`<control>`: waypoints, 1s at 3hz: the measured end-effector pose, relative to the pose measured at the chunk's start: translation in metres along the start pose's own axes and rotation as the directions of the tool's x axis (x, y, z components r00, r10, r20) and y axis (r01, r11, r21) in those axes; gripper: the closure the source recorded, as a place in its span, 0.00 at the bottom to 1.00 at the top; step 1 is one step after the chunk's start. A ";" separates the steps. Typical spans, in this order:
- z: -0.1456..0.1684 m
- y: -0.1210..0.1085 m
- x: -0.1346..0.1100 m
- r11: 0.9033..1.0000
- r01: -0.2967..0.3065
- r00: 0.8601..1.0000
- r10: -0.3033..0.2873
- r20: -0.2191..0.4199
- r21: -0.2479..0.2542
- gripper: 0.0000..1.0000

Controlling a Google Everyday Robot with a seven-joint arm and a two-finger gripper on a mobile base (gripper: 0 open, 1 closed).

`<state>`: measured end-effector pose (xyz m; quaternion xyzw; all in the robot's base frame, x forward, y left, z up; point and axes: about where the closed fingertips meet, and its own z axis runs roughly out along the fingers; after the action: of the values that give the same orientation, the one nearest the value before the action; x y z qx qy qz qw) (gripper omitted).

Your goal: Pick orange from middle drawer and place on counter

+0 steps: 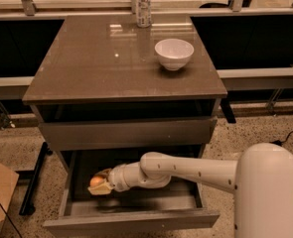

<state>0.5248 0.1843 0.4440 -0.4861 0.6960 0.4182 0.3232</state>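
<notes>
Though it sits low inside the open middle drawer (136,223), near the drawer's left wall and below the bench's front edge, the gripper (99,182) is easy enough to read. Its two tan fingers (101,190) are clamped over and under the orange (95,181). The fruit is held clear of the drawer's dark floor.

From the wrist, the white arm (190,171) runs nearly level to the right, thickens at a rounded joint, and carries on to the robot's big white body (270,192) off the bench's front-right corner. That body is cut off at the right and bottom. The arm hides much of the drawer's back.

Above, the other drawer front (128,133) is closed. On the counter (96,68) a white bowl (174,53) stands toward the right edge. A bottle (143,6) stands at the back edge, its top cut off.
</notes>
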 end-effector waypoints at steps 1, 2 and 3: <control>-0.062 0.023 -0.022 1.000 0.031 0.997 -0.031 0.074 0.002 1.00; -0.130 0.045 -0.050 0.995 0.092 0.991 -0.095 0.095 0.035 1.00; -0.185 0.063 -0.104 0.973 0.223 0.972 -0.227 0.067 0.065 1.00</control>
<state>0.4903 0.0716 0.6314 -0.5366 0.6356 0.3766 0.4077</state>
